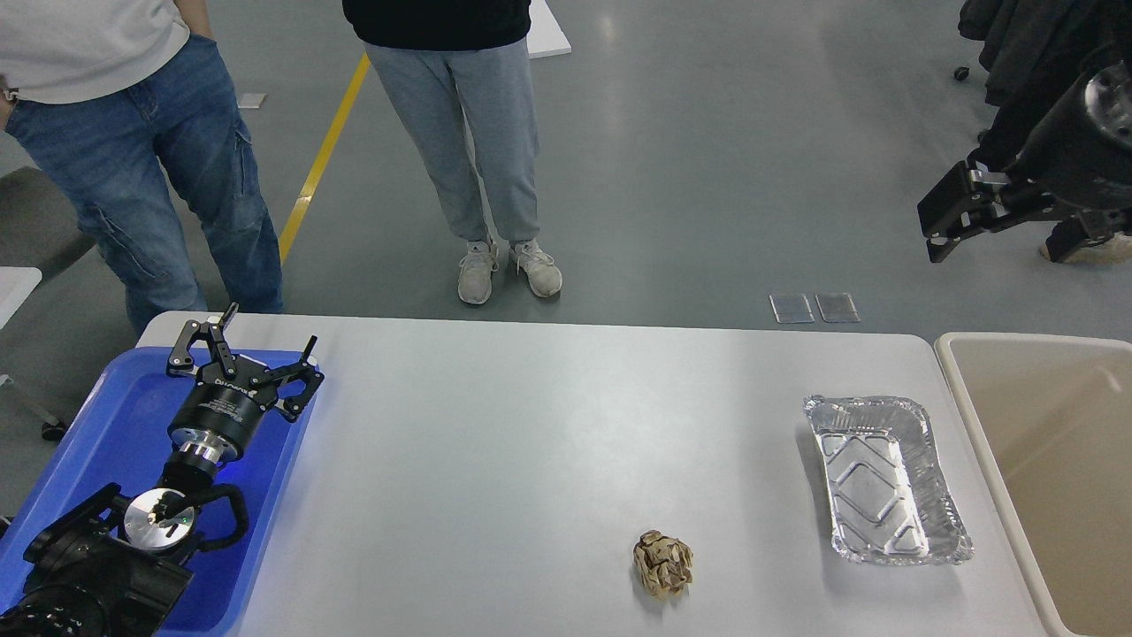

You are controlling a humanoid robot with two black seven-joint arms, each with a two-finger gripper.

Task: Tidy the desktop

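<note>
Both my grippers are empty: my left gripper (243, 349) hangs over the blue tray (106, 416) at the left, fingers spread wide; my right gripper (951, 221) is raised far right, its gap too dark to tell. On the desktop (495, 442), a crumpled paper ball (662, 562) lies near, light and soft, easily pinched across. Right of it, a foil tray (884, 478) looks flimsy, best gripped by its rim.

My left arm (106, 548) is black, with a bare silver disc at one joint and a black cable looping beside it. Its tool (250, 347) has thin black linkage fingers, small silver screws, white lettering on the body and a silver collar. My right tool (959, 212) is blocky black.
</note>
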